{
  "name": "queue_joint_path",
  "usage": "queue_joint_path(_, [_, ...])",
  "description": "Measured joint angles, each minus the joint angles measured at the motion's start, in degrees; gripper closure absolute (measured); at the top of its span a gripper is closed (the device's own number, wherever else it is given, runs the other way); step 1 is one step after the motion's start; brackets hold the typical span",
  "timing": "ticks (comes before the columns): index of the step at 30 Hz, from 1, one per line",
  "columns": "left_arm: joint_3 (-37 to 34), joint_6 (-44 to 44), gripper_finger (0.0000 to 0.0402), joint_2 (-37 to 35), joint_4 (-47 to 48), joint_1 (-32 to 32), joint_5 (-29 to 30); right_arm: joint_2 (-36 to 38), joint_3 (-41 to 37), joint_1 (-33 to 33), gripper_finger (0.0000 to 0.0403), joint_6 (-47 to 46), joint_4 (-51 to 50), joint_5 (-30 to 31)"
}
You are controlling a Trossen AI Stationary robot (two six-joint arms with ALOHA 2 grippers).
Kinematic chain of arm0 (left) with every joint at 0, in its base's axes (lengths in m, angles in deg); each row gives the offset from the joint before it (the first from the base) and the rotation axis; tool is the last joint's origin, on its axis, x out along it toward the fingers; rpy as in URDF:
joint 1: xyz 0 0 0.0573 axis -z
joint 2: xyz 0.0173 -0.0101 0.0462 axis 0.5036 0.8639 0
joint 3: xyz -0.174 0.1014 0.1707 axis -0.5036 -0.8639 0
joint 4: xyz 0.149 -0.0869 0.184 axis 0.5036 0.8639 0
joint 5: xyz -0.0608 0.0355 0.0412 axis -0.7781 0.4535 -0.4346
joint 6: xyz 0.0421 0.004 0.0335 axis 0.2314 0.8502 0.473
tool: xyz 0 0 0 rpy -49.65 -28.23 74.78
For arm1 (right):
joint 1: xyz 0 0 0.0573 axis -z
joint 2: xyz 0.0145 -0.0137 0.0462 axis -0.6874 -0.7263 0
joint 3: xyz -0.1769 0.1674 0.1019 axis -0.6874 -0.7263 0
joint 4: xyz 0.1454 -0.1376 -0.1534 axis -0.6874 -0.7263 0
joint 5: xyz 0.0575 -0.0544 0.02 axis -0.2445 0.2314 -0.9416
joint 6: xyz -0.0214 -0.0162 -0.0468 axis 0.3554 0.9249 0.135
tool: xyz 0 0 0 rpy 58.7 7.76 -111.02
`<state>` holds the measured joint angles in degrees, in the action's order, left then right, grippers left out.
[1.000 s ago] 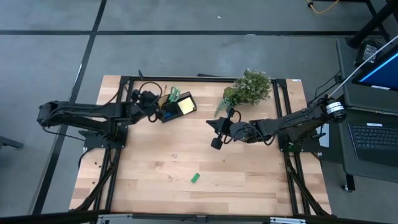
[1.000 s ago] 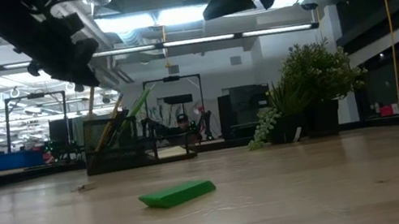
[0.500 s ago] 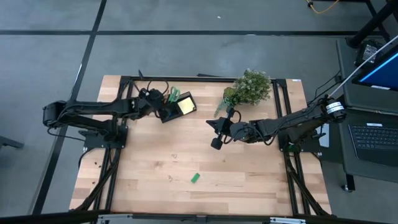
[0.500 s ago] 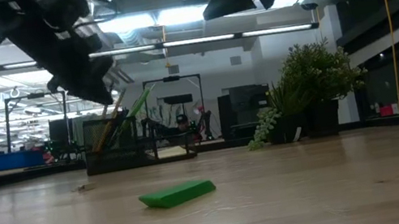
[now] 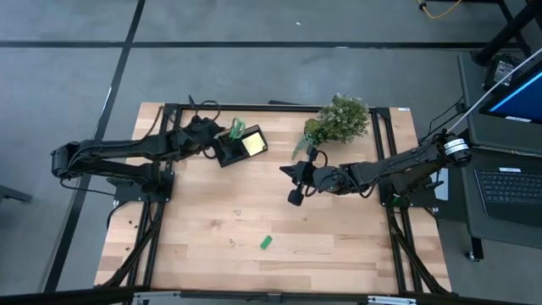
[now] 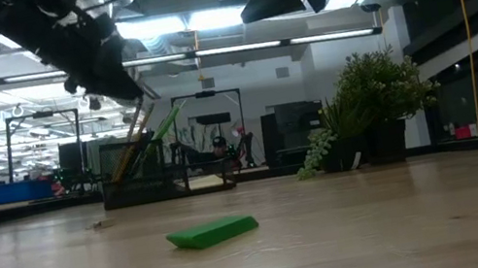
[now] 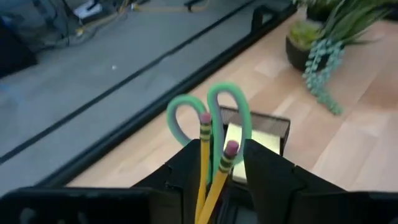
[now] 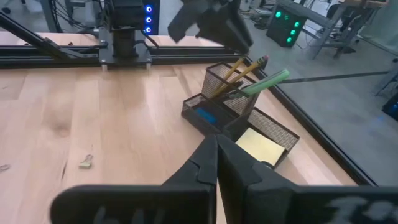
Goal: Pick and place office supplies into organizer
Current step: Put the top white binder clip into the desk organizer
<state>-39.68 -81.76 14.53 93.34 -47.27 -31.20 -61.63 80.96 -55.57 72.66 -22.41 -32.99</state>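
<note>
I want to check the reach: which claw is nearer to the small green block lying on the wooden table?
The right claw is nearer, hanging above and beyond the small green block. The left claw is farther, over the black mesh organizer.

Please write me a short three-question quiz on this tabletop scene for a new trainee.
1. True or false: the green block already sits inside the organizer.
2. Which gripper is over the organizer? A) the left gripper B) the right gripper
3. Fill in: the pale yellow sticky-note pad lies in a compartment of the ______.

Key
1. False; it lies on the bare table, apart from the organizer.
2. A; the right gripper hangs over the middle of the table, near the plant.
3. Organizer, beside the mesh cup holding the pencils and scissors.
</note>
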Motion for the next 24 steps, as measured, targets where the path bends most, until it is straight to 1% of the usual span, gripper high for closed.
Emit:
queue_joint_path(4, [0.00, 1.85, 0.0284, -4.23, -0.19, 0.26, -0.20, 0.00, 0.00, 0.00, 0.0393, 0.03, -0.01, -0.01])
queue_joint_path(6, [0.00, 2.71, 0.0286, -6.75, -0.18, 0.96, -1.67, 0.00, 0.00, 0.00, 0.0393, 0.05, -0.01, 0.00])
queue_joint_path(9, [0.00, 4.09, 0.0289, -10.56, -0.15, 2.82, -7.32, 0.00, 0.00, 0.00, 0.0393, 0.29, -0.03, -0.02])
queue_joint_path(11, [0.00, 4.56, 0.0292, -12.66, -0.22, 4.50, -13.08, 0.00, 0.02, 0.00, 0.0393, 0.34, -0.20, -0.49])
queue_joint_path(13, [0.00, 3.84, 0.0295, -14.34, -0.06, 6.54, -18.02, 0.00, 0.04, 0.02, 0.0393, 1.71, -0.47, -3.22])
queue_joint_path(15, [0.00, 2.32, 0.0298, -15.59, 0.40, 8.94, -20.62, 0.00, 0.04, -0.01, 0.0393, 4.73, -0.34, -8.06])
queue_joint_path(17, [0.00, 1.83, 0.0304, -16.41, 1.20, 11.84, -21.91, 0.00, 0.04, -0.20, 0.0393, 6.89, -0.02, -13.38])
queue_joint_path(19, [0.00, 2.07, 0.0311, -16.74, 2.05, 15.19, -22.11, 0.02, 0.04, -0.62, 0.0393, 7.44, 0.03, -16.49])
queue_joint_path(24, [0.00, 2.16, 0.0336, -16.17, 5.20, 23.75, -20.60, 0.02, 0.04, -2.59, 0.0393, 7.40, -1.62, -17.02])
